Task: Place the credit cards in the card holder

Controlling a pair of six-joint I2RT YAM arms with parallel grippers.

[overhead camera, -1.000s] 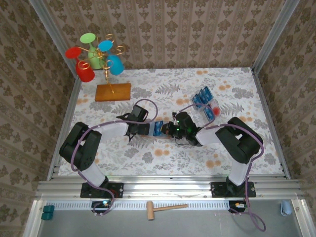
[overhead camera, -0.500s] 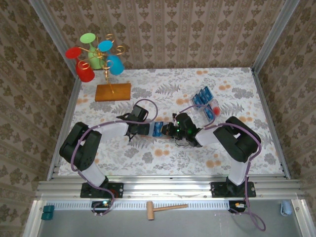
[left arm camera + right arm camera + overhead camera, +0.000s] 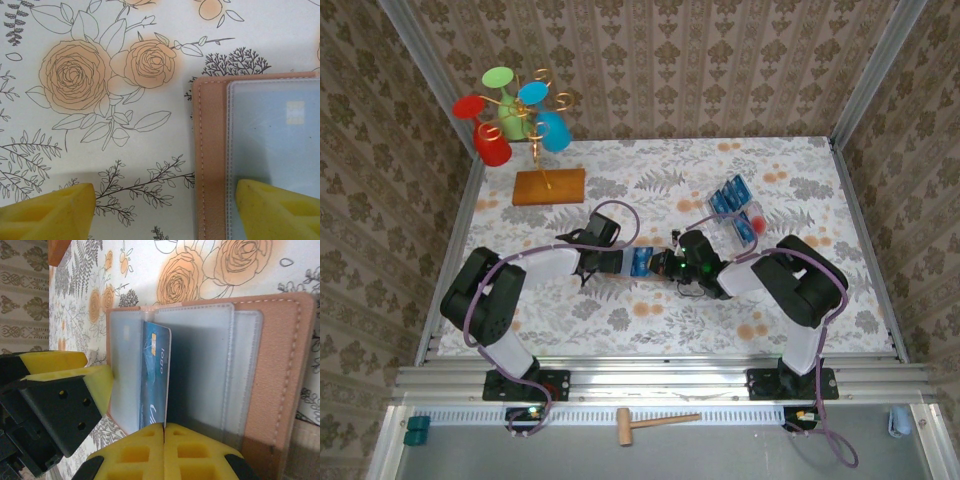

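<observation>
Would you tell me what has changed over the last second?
The right gripper, shut on a blue credit card, has edged slightly left toward the left gripper. The left gripper stays open with one finger on the card holder; the clear tray is unmoved.

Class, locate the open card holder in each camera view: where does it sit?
Top external: card holder at the table's centre, between the two arms' tips.
Left wrist: card holder at right, tan stitched edge and clear sleeve.
Right wrist: card holder centre to right, open, blue card among its sleeves.
Shared landmark: orange-rose tablecloth beneath it.
</observation>
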